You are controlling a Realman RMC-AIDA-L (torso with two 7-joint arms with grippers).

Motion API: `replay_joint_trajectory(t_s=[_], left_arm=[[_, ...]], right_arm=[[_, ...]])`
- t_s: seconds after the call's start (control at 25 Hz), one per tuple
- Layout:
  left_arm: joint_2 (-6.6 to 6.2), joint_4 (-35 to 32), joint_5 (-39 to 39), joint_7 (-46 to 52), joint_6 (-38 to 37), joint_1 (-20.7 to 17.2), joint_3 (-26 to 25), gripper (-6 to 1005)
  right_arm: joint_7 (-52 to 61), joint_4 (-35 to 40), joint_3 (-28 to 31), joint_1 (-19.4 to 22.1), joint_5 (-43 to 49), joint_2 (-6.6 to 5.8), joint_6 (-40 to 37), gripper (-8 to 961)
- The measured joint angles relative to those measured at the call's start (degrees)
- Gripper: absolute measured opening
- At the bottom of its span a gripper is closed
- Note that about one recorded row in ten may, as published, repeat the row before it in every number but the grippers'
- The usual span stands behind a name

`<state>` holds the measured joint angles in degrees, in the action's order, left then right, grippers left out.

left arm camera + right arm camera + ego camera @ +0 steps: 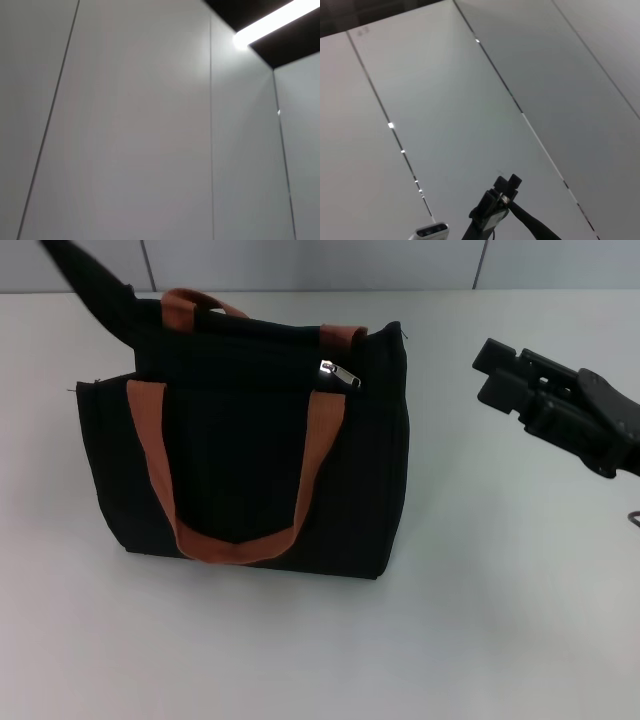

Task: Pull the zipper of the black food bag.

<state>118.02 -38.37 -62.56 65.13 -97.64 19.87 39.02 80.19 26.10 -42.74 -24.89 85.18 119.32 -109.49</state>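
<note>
The black food bag (250, 455) stands upright on the white table, left of centre in the head view, with two rust-orange handle straps (320, 440). The small silver zipper (340, 375) sits on the zipped top edge near the bag's right end. My right gripper (484, 374) hovers to the right of the bag, about level with its top, open and empty, fingers pointing toward the bag and apart from it. My left arm (95, 285) is raised, with its gripper out of the head view.
The white table (480, 620) spreads in front of and to the right of the bag. The left wrist view shows grey wall panels (140, 130). The right wrist view shows wall panels and a distant black arm (495, 207).
</note>
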Motion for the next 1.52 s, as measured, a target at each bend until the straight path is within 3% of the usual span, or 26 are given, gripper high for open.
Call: replay_joint_trajectory(t_s=[0.2, 0.36, 0.52, 0.56, 0.76, 0.84, 1.0, 1.2, 1.52], left_arm=[[-0.19, -0.75, 0.39, -1.61, -5.3, -4.66, -0.09, 558], [-1.23, -0.65, -0.99, -5.94, -7.18, -10.34, 0.0, 684], [-2.59, 0.2, -9.74, -6.51, -9.99, -13.73, 0.42, 778], [-2.57, 0.65, -15.93, -7.21, -13.1, -14.29, 0.39, 801], [-2.14, 0.81, -26.87, -9.61, -16.08, -14.29, 0.61, 801], [-2.21, 1.11, -35.15, -9.47, -15.92, -13.02, 0.62, 801], [-1.63, 1.24, -42.78, -10.22, -15.92, -11.35, 0.62, 801], [-0.25, 1.15, -46.46, -10.98, -15.93, -9.3, 0.57, 801], [-0.09, 1.37, -47.05, -10.87, -16.15, -7.52, 0.67, 801]], right_arm=[[-3.85, -0.41, -0.52, 0.05, 0.31, -0.03, -1.45, 585], [-4.6, -0.33, -0.92, 0.04, 0.97, -0.15, -1.51, 585], [-4.69, 1.78, -5.17, -1.06, 6.44, -0.32, -1.9, 585], [-5.12, 2.59, -6.74, -1.5, 8.23, -0.31, -1.87, 585], [-9.6, 4.01, -13.99, -3.0, 14.35, 0.0, -0.44, 585], [-10.02, 4.48, -16.41, -3.19, 14.79, 0.04, 0.99, 585], [-13.33, 5.03, -19.93, -3.38, 14.86, 0.14, 3.59, 584], [-22.34, 4.06, -21.4, -3.26, 13.2, 0.49, 4.2, 584], [-34.33, -1.31, -20.82, -2.42, 9.07, 0.57, 4.54, 584]])
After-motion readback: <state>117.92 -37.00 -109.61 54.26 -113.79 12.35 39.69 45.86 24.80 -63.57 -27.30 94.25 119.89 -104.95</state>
